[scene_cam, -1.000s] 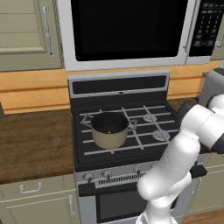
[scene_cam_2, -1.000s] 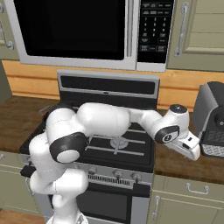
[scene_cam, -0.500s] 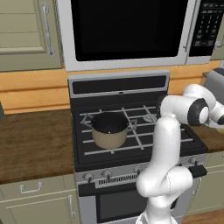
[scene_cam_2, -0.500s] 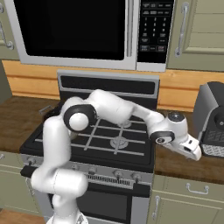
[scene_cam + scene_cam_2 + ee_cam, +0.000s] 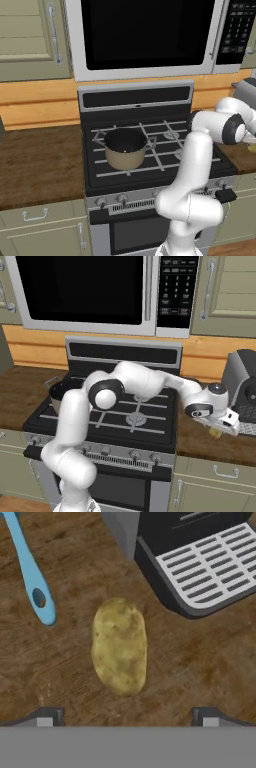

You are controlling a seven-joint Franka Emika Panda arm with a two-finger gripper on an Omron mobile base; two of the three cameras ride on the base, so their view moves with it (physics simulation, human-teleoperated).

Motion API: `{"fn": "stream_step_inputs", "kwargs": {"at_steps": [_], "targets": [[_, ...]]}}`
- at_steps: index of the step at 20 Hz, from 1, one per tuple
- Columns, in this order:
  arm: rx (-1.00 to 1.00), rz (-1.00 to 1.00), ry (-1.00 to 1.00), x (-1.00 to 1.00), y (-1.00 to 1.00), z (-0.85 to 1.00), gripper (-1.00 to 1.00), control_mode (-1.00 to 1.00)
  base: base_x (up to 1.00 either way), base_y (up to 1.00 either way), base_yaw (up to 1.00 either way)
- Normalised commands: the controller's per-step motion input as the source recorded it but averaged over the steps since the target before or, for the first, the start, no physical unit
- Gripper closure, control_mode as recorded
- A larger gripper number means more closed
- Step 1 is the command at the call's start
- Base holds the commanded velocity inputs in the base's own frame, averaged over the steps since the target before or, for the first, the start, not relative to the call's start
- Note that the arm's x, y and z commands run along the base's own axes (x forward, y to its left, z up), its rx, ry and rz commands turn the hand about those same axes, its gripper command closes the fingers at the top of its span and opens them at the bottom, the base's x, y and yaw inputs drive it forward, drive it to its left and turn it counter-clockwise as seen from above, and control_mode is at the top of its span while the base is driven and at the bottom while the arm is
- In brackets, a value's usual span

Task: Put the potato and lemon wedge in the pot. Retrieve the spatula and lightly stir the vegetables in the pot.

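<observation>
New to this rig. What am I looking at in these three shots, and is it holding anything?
It is a rendered kitchen with a white robot arm on a mobile base. Two shots come from cameras on the base, behind the arm to its left and right; the third looks down along the hand. The pot sits on the stove. The arm reaches right, over the wooden counter. There the gripper hangs open, fingers apart, above the potato, holding nothing. The blue spatula lies beside it, near a dark appliance.
</observation>
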Motion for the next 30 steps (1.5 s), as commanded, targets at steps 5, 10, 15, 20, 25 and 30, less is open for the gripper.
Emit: {"fn": "stream_step_inputs", "kwargs": {"at_steps": [5,10,15,20,25,30], "targets": [[0.01,0.06,0.0,0.25,-0.02,-0.22,-1.0,-1.0,0.0,0.0,0.0],[0.0,0.0,0.0,0.12,-0.03,-0.34,-1.0,-1.0,0.0,0.0,0.0],[0.0,0.0,0.02,0.15,0.0,-0.38,-1.0,-1.0,0.0,0.0,0.0],[0.0,0.0,0.01,0.26,0.0,-0.16,-1.0,-1.0,0.0,0.0,0.0],[0.0,0.0,0.02,0.28,-0.03,-0.07,1.0,-1.0,0.0,0.0,0.0],[0.0,0.0,0.0,-0.03,0.0,0.0,1.0,-1.0,0.0,0.0,0.0]]}}
